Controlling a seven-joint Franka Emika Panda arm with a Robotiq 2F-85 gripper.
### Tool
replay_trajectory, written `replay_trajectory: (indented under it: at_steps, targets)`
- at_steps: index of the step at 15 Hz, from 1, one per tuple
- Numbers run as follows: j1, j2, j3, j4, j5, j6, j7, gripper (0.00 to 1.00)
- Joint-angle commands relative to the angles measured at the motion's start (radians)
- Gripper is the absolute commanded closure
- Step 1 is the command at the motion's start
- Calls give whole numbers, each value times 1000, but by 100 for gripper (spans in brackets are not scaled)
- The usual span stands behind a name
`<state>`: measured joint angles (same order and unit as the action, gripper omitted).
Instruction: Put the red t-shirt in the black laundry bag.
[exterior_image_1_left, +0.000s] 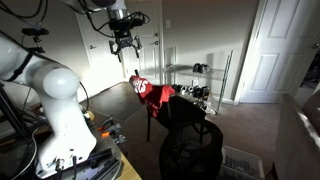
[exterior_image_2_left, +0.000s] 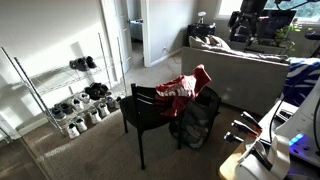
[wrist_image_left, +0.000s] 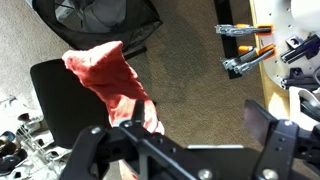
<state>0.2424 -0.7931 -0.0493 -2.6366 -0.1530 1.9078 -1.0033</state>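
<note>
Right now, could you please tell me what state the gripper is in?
Gripper: open, fingers spread, holding nothing; it hangs above the red t-shirt.

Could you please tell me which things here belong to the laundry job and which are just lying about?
Job in hand:
bright red limp t-shirt, draped on the chair
black soft mesh laundry bag, beside the chair
gripper, open, above the shirt

Lying about:
dark wooden chair
wire shoe rack with shoes
orange-handled tools at the table edge
</note>
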Motion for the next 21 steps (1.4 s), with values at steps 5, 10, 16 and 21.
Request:
replay_trajectory:
  at_steps: [5,10,16,21]
  targets:
    - [-2,1,2,2,1,-1,-2,0]
    - [-2,1,2,2,1,-1,-2,0]
    - [75,-8,90,-37,67,99,80,0]
    - [188,65,239,-10,122,203,245,0]
